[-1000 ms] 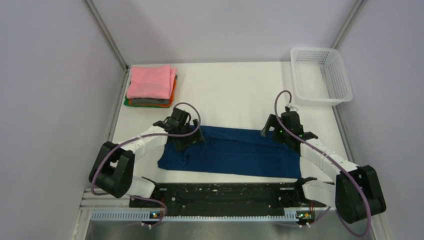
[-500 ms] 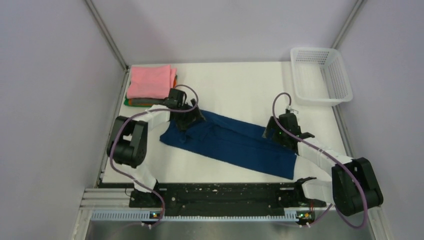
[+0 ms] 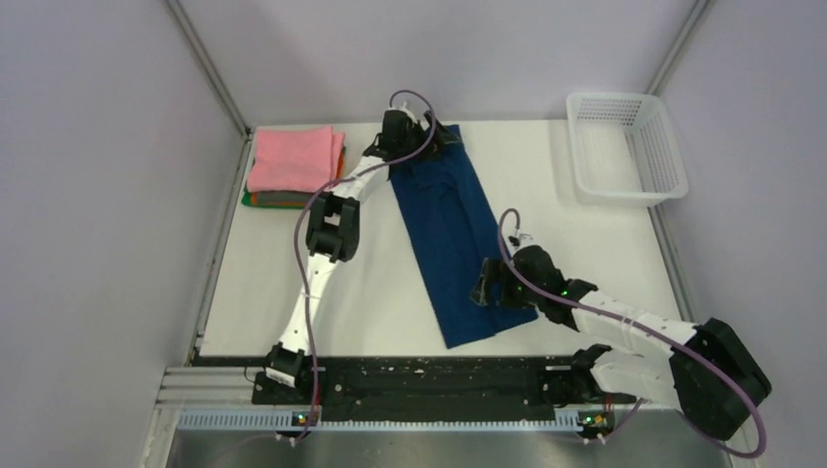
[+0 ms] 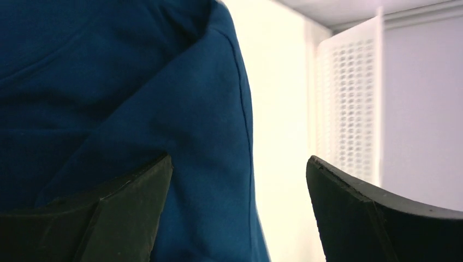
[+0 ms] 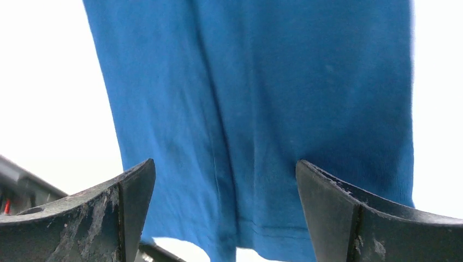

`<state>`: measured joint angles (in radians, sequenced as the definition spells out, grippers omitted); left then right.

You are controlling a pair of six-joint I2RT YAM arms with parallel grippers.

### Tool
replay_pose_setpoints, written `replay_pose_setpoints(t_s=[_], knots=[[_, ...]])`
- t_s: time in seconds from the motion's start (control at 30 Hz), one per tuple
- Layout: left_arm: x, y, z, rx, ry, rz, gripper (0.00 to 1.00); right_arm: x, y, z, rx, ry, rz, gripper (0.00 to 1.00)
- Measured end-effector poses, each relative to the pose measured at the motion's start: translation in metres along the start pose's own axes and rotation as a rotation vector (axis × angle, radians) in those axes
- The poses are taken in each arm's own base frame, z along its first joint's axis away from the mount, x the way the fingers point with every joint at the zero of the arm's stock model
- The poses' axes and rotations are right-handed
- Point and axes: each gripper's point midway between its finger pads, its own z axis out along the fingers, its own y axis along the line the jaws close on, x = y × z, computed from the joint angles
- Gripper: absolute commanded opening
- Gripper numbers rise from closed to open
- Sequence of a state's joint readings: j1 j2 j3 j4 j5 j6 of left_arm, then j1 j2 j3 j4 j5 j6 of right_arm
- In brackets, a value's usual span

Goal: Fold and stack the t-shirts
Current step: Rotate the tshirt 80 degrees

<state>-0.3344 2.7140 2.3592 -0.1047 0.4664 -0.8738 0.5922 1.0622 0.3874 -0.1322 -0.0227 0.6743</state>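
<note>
The dark navy t-shirt lies flat as a long folded strip, running from the far middle of the table down to the near middle. My left gripper is stretched out over its far end, jaws open, with the cloth edge under the fingers. My right gripper hovers over the near end, jaws open, with the hem below it. In the wrist views the left gripper and the right gripper hold nothing. A folded stack with a pink shirt on top and orange and green edges beneath sits at the far left.
A white lattice basket stands at the far right corner and also shows in the left wrist view. Walls close in the table on the left, back and right. The black arm rail runs along the near edge.
The navy shirt has swung from lying across the table to lying lengthwise. My left arm has reached far back with its end; my right gripper has moved nearer and left. Both jaws now stand open.
</note>
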Motion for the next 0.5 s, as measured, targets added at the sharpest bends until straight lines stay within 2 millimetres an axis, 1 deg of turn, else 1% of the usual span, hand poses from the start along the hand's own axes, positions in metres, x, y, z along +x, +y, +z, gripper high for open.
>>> replay_pose_setpoints(t_s=[0.03,0.1,0.2,0.27,0.33,0.43,0.5], knots=[[-0.004,-0.005,0.01,0.047,-0.027,-0.012,0.99,0.008,0.012,0.001,-0.035,0.029,-0.028,0.99],[-0.008,-0.012,0.024,0.113,-0.069,-0.034,0.99,0.025,0.036,0.001,-0.103,0.092,-0.093,0.99],[-0.014,-0.019,0.033,0.145,-0.141,-0.042,0.99,0.046,0.061,0.0,-0.166,0.177,-0.179,0.99],[-0.017,-0.021,0.038,0.131,-0.186,-0.027,0.99,0.055,0.07,-0.002,-0.194,0.212,-0.211,0.99],[-0.021,-0.02,0.04,0.112,-0.226,0.0,0.99,0.058,0.073,-0.003,-0.206,0.229,-0.226,0.99],[-0.022,-0.021,0.042,0.098,-0.253,0.046,0.99,0.058,0.073,-0.005,-0.201,0.238,-0.236,0.99],[-0.025,-0.02,0.042,0.085,-0.269,0.091,0.99,0.054,0.075,-0.008,-0.201,0.221,-0.237,0.99]])
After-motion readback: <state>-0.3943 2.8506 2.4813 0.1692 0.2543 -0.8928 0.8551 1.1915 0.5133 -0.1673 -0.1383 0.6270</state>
